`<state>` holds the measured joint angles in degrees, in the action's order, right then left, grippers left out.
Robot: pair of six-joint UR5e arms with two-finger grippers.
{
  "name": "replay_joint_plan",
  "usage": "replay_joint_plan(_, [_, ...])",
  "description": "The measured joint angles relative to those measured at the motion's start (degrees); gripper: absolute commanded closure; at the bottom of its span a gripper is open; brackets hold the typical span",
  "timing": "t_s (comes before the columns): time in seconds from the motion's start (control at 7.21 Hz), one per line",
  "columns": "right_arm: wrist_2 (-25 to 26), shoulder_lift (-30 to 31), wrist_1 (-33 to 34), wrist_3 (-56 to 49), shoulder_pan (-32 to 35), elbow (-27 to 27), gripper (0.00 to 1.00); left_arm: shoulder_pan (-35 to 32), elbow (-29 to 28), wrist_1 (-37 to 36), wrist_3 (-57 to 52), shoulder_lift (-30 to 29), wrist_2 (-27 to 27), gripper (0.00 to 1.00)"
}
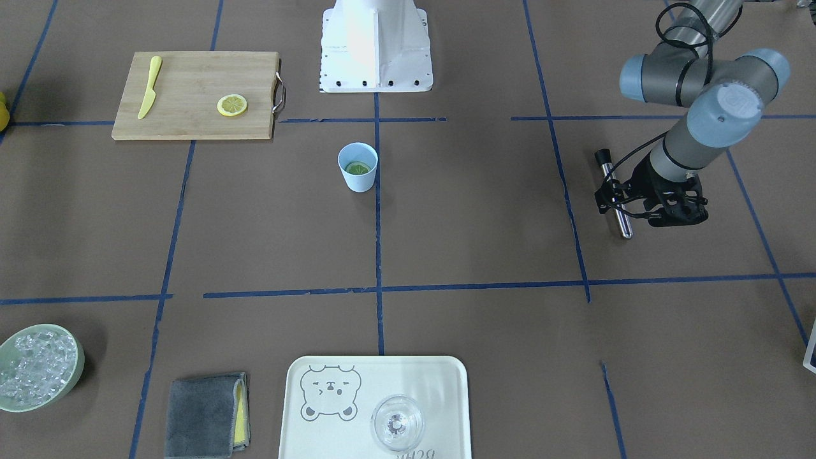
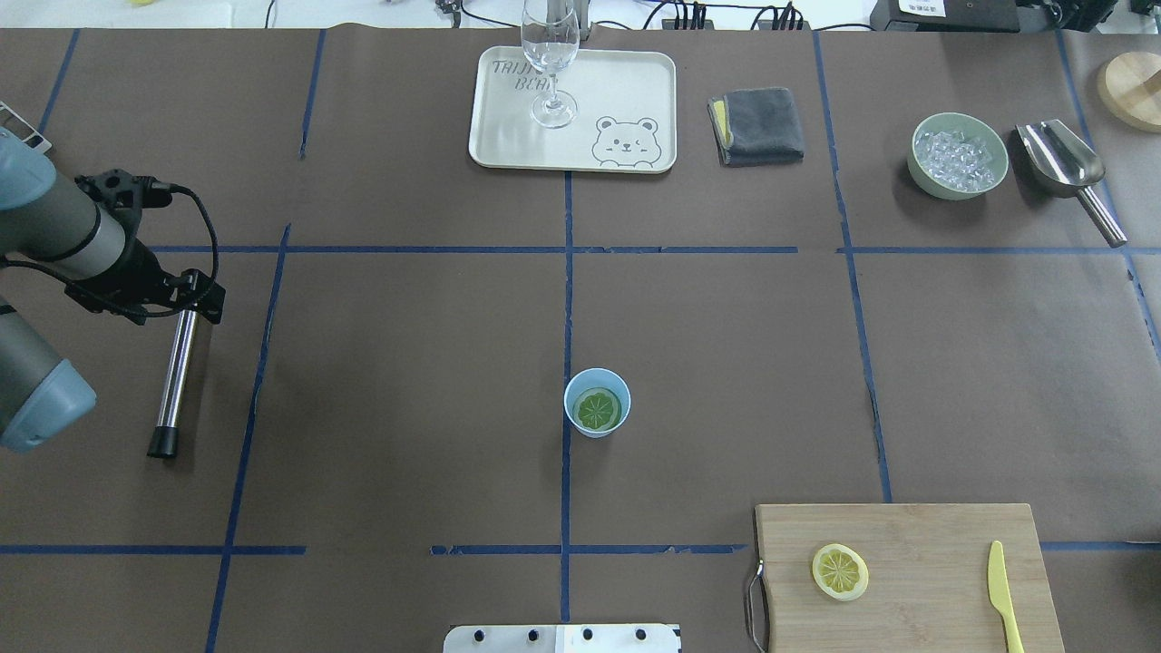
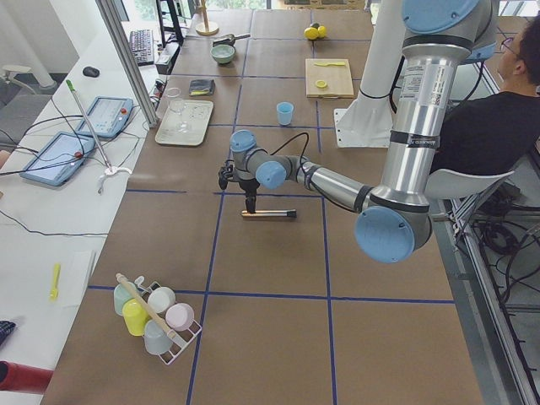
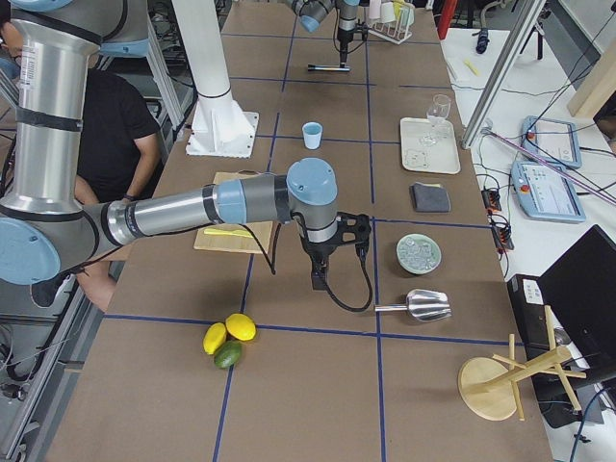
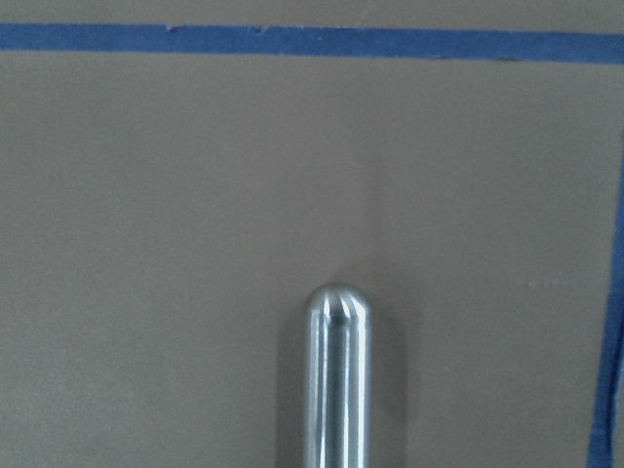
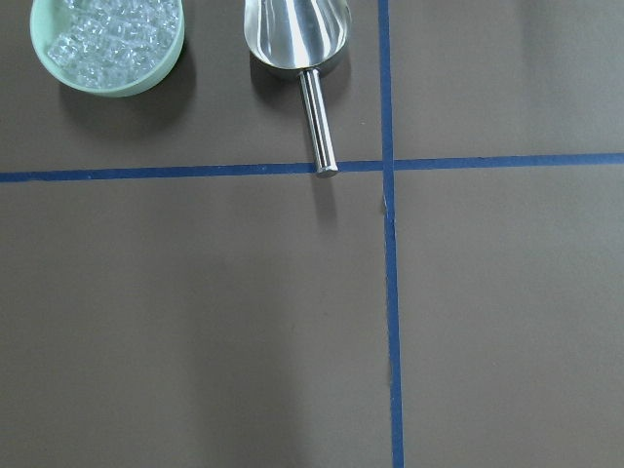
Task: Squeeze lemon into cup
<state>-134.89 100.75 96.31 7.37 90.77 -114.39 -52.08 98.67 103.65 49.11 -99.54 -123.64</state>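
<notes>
The light-blue cup [image 2: 597,404] stands upright near the table's middle, also in the front view [image 1: 357,167]. One lime slice [image 2: 599,410] lies inside it. A lemon slice [image 2: 839,571] lies on the wooden cutting board [image 2: 907,562]. My left gripper [image 2: 193,297] hangs at the far end of a steel rod [image 2: 172,381] that lies on the table far left of the cup. Its fingers are not clear, so I cannot tell its state. My right gripper [image 4: 318,279] shows only in the exterior right view, over bare table near the scoop. I cannot tell its state.
A yellow plastic knife [image 2: 1002,594] lies on the board. A tray [image 2: 626,91] with a clear glass [image 2: 551,63], a grey cloth [image 2: 756,125], a green bowl of ice [image 2: 959,154] and a steel scoop [image 2: 1066,168] line the far edge.
</notes>
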Motion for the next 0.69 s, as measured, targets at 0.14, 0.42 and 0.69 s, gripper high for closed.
replay_joint_plan(0.14, [0.3, -0.1, -0.2, 0.1, 0.0, 1.5, 0.0, -2.8, 1.4, 0.0, -0.9, -0.6, -0.1, 0.0])
replay_joint_plan(0.42, [0.7, -1.0, -3.4, 0.1, -0.2, 7.2, 0.0, -9.6, 2.6, -0.7, -9.3, -0.6, -0.5, 0.0])
replay_joint_plan(0.69, [0.4, -1.9, -12.5, 0.4, -0.2, 15.1, 0.0, -16.1, 2.3, -1.2, -19.3, 1.8, -1.0, 0.0])
